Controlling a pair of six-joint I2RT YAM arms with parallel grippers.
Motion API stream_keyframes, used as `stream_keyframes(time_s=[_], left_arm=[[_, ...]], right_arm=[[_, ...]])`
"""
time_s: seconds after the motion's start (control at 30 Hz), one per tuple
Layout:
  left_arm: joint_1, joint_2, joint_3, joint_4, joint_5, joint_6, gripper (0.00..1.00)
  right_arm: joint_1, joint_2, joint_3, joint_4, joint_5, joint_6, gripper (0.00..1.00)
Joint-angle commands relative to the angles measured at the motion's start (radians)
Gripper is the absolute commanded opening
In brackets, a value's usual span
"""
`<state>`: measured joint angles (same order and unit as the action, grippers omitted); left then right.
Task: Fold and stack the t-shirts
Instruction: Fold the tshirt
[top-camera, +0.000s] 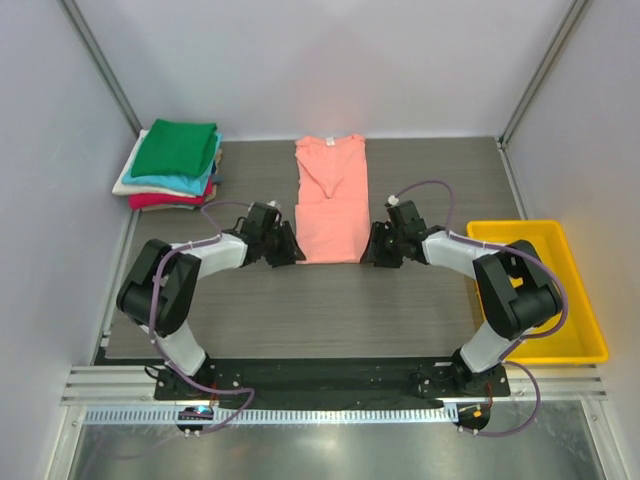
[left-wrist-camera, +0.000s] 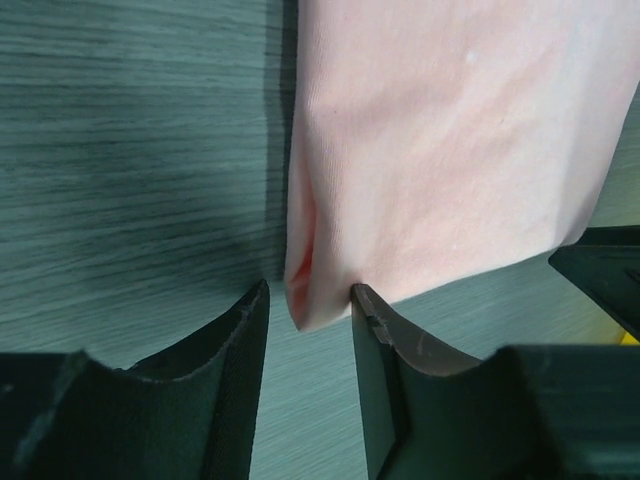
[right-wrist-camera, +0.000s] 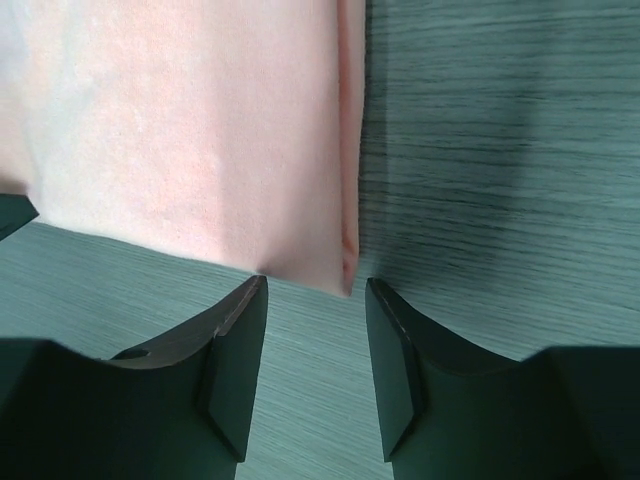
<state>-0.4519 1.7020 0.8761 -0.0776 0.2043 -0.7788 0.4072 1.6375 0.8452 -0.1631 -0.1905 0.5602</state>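
A salmon-pink t-shirt (top-camera: 332, 200) lies folded into a long strip in the middle of the table, collar at the far end. My left gripper (top-camera: 290, 247) is open at its near left corner (left-wrist-camera: 310, 300), the corner just between the fingertips. My right gripper (top-camera: 374, 246) is open at its near right corner (right-wrist-camera: 335, 265), fingers straddling the corner's edge. A stack of folded t-shirts (top-camera: 172, 165), green on top, then teal, cream and red-pink, sits at the far left.
A yellow plastic bin (top-camera: 545, 290) stands at the right edge of the table. White walls and metal posts enclose the back and sides. The dark wood-grain tabletop (top-camera: 330, 310) shows between the arms and the shirt.
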Motion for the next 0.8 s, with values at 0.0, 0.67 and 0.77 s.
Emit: stream_keyframes(time_s=[0.0, 0.67, 0.77], left_arm=[[-0.005, 0.036, -0.022, 0.056, -0.06, -0.004, 0.4], [-0.042, -0.085, -0.049, -0.046, -0.037, 0.023, 0.0], [-0.082, -0.214, -0.094, -0.135, -0.054, 0.019, 0.0]], right_arm=[[-0.002, 0.033, -0.003, 0.01, 0.011, 0.001, 0.5], [-0.004, -0.079, -0.044, -0.05, 0.01, 0.021, 0.01], [0.007, -0.244, -0.095, -0.114, 0.022, 0.024, 0.01]])
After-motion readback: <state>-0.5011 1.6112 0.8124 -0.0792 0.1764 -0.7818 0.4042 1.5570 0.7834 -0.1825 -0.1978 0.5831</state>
